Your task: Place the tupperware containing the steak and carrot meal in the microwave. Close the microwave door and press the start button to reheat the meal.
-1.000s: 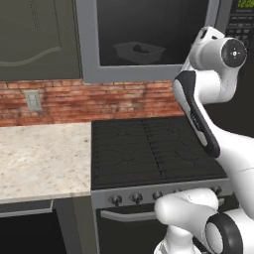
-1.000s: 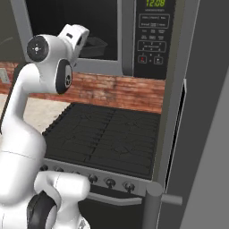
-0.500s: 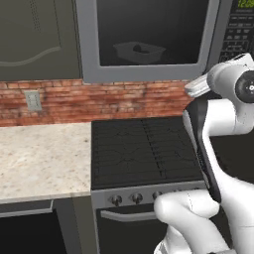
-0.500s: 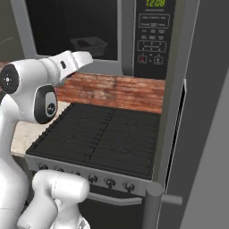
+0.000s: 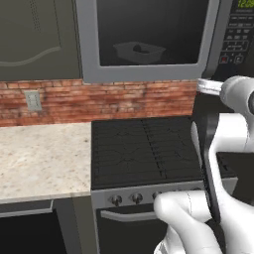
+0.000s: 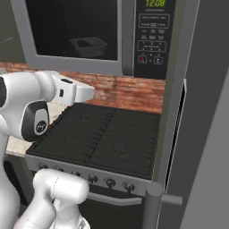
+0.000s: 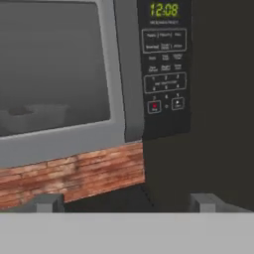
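The microwave (image 5: 89, 39) hangs above the stove, and its door (image 5: 149, 73) lies flush with the front. Through the dark glass I see the tupperware (image 5: 140, 51) (image 6: 89, 46) on the floor inside. The meal shows as a dark lump (image 5: 139, 48) in it. My gripper (image 7: 126, 203) is open and holds nothing, with its fingers (image 7: 47, 202) far apart. It hovers in front of the brick wall, below and short of the keypad (image 7: 163, 74) with its green display. The hand (image 6: 85, 94) (image 5: 208, 86) is level with the microwave's underside. The door's bar handle (image 7: 130, 69) stands beside the keypad.
A black stove (image 5: 144, 149) with knobs (image 6: 109, 182) sits under the microwave. A speckled counter (image 5: 39, 158) lies to its left. A tall dark panel with a grey handle (image 6: 197, 134) rises close on the right. Brick wall (image 5: 124, 99) runs behind.
The arm has swung down and right, away from the microwave window. The hand now sits lower, before the brick wall. The gripper stays open.
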Motion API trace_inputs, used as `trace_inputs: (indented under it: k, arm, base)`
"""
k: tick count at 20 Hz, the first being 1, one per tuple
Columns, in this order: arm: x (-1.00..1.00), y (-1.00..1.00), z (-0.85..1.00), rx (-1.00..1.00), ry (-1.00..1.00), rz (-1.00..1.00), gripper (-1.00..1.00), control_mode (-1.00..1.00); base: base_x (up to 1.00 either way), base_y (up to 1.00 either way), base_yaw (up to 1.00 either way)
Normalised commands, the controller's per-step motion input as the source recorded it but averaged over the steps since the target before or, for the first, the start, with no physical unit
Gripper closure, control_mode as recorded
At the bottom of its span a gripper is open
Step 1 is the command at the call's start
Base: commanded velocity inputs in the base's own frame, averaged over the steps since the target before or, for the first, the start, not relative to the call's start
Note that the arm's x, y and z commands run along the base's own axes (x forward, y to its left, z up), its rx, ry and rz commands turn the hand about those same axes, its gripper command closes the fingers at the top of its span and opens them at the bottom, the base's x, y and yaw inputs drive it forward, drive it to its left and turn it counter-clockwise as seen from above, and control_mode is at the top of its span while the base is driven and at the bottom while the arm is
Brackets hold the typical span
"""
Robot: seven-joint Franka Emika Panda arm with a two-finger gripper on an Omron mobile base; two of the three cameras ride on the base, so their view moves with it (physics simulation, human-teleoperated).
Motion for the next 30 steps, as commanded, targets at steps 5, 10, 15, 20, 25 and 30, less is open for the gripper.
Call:
trace_inputs:
  k: [5,10,15,20,25,30]
  arm:
    - [-0.17,-0.27,0.08,0.77,-0.05,0.0,-1.0,-1.0]
    - [-0.02,-0.12,-0.01,0.7,-0.05,0.0,-1.0,-1.0]
    - [0.0,-0.14,-0.17,0.59,-0.13,0.0,-1.0,-1.0]
    - [0.0,-0.23,-0.1,0.32,-0.11,0.0,-1.0,-1.0]
    - [0.0,-0.29,0.0,0.1,0.0,0.0,-1.0,-1.0]
    - [0.01,-0.06,0.0,0.03,0.0,0.0,-1.0,-1.0]
  base:
    - [0.0,0.0,0.0]
    - [0.0,0.0,0.0]
    - [0.0,0.0,0.0]
    - [0.0,0.0,0.0]
    - [0.0,0.0,0.0]
    - [0.0,0.0,0.0]
